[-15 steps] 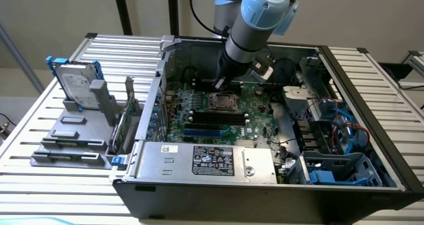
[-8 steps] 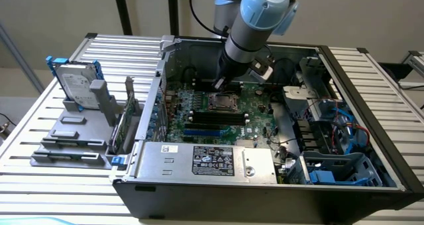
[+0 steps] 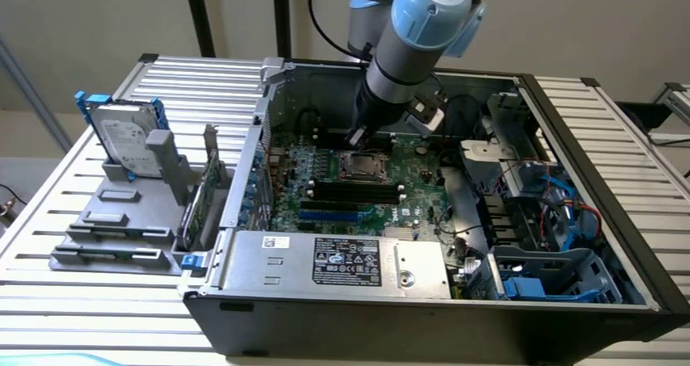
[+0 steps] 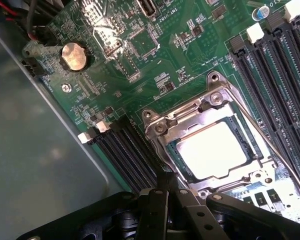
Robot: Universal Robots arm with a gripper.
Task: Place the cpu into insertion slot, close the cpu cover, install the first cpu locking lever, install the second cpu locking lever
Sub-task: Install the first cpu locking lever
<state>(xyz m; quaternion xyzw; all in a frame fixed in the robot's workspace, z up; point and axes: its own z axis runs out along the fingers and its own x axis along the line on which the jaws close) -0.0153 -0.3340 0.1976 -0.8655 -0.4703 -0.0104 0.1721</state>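
Since the wrist view sits so close, the cpu (image 4: 212, 150) is easy to spot: bright silvery face up, seated in the insertion slot (image 3: 361, 166) just above the middle of the exterior frame. The silvery cpu cover (image 4: 190, 120) lies flat around it, with the chip showing through its square window. The gripper (image 3: 357, 142) hangs right over the socket's upper edge, and it's shut. The power supply (image 3: 264, 265) at lower centre has a black-and-white label (image 3: 347, 261), and the green motherboard (image 4: 190, 55) has white print, all too small to read.

Label (image 3: 347, 261) on power supply box (image 3: 258, 262), print illegible, tiny white lettering (image 4: 166, 19) on motherboard (image 4: 200, 60), seemingly unreadable too
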